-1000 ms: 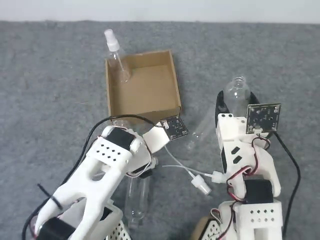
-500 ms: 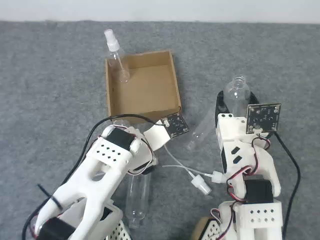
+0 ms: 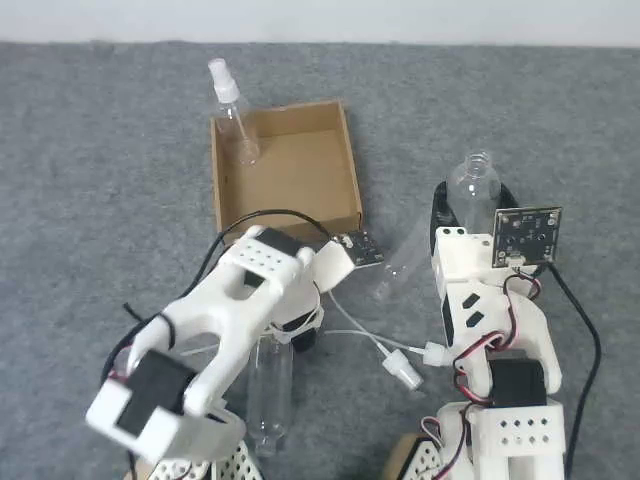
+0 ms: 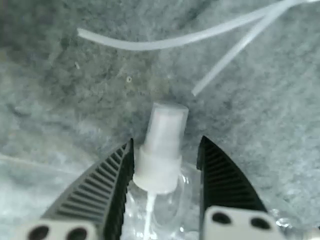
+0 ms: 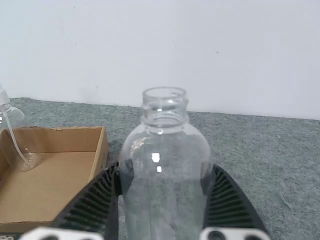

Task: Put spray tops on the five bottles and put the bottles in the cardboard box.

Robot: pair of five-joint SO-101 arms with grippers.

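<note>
A clear bottle (image 3: 268, 395) fitted with a white spray top (image 4: 162, 142) lies on the grey carpet near the front. My left gripper (image 4: 165, 146) is half open around its neck and shoulder, one jaw on each side. My right gripper (image 5: 165, 172) holds an upright clear bottle (image 5: 164, 145) with an uncapped mouth, also seen at the right (image 3: 473, 180). The cardboard box (image 3: 290, 222) stands at the back middle. A capped bottle (image 3: 232, 110) leans in its far left corner.
A loose white spray top (image 3: 405, 372) with its thin tube lies on the carpet between the arms. Another clear bottle (image 3: 400, 255) lies between the box and the right arm. Two thin tubes (image 4: 175, 37) cross the carpet beyond the front bottle's cap.
The left arm has moved down a little, with its wrist over the lying bottle. That bottle has stayed in place. The right arm has stayed still.
</note>
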